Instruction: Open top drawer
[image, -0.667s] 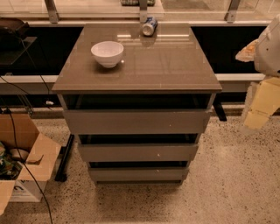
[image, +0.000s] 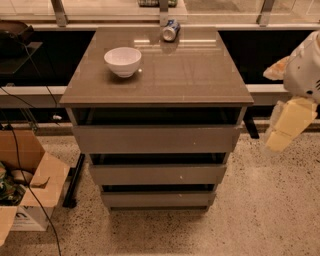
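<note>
Plainly, the wide, matte grey-brown, handleless top drawer (image: 156, 139) is sitting just under the glossy brown cabinet top (image: 200, 75), above two narrower-looking grey fronts, with a dark gap showing over its upper edge. The robot's cream-coloured gripper (image: 288, 124) is hanging to the right of the cabinet, apart from the drawer; it is standing fully open. The flat front is looking stiff and smooth, likely slippery, and probably sliding easily on runners, so I am judging the top lip inside that gap the best hold.
</note>
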